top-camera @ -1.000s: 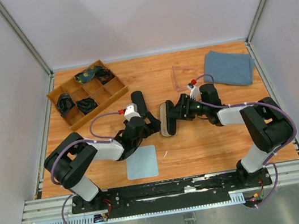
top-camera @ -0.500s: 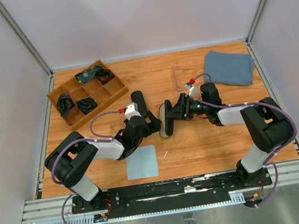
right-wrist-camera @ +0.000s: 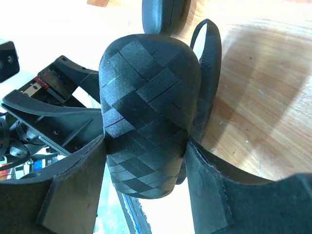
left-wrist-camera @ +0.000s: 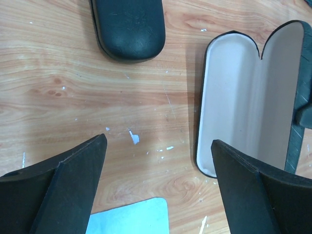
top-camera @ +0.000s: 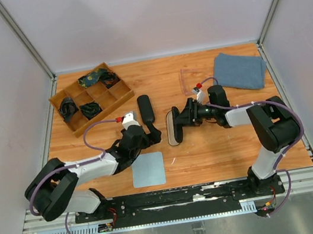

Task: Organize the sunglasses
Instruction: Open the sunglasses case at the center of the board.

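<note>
A translucent pale pinkish rectangular frame lies at the back of the table, beside the blue towel. An open black case (top-camera: 173, 127) with a cream lining (left-wrist-camera: 243, 102) lies on its back mid-table. My right gripper (top-camera: 182, 117) is shut on its woven lid (right-wrist-camera: 146, 117), one finger on each side. My left gripper (top-camera: 149, 135) stands open with nothing between its fingers (left-wrist-camera: 78, 175), just left of the open case and near a closed black case (top-camera: 145, 107). The black-framed pair of sunglasses cannot be made out for certain.
A wooden divided tray (top-camera: 111, 98) at the back left holds dark items in several compartments. A folded blue towel (top-camera: 240, 70) lies at the back right. A light blue cloth (top-camera: 148, 169) lies flat near the front, its corner (left-wrist-camera: 131, 217) under my left gripper.
My left arm has drawn back toward the near left, away from the open case. The right gripper, with the case in it, has barely moved.
</note>
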{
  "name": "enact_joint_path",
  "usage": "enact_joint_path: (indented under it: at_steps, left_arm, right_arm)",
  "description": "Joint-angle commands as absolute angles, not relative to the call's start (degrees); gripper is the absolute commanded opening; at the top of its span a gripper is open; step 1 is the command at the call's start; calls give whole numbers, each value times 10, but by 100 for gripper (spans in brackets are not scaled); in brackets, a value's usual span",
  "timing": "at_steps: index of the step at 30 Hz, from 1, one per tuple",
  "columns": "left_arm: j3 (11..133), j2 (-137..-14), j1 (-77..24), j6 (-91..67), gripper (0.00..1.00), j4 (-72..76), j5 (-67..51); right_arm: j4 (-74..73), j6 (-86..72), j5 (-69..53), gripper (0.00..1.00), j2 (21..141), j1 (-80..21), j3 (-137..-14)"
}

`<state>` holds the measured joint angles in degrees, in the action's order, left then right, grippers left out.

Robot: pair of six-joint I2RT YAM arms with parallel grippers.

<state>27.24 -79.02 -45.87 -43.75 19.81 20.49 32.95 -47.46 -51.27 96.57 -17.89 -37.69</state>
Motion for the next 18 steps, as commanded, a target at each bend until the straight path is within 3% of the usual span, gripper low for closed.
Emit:
enact_joint_path:
  at_steps: [1,10,14,18]
  left_arm:
    - [255,-757,-456,-429,95,179,222]
    - [243,-745,-457,-431,95,178,222]
    - [244,-748,-457,-430,95,180,220]
    - [248,-757,-457,-427,95,183,217]
  right_arm:
    - [325,-451,-520,42,988,-162,-394]
    - [304,-430,-521,78,1011,-148,-406]
    - [281,-416,-514,87,1009,-143,-411]
    - [245,-393,-499,89,997,-140,-415]
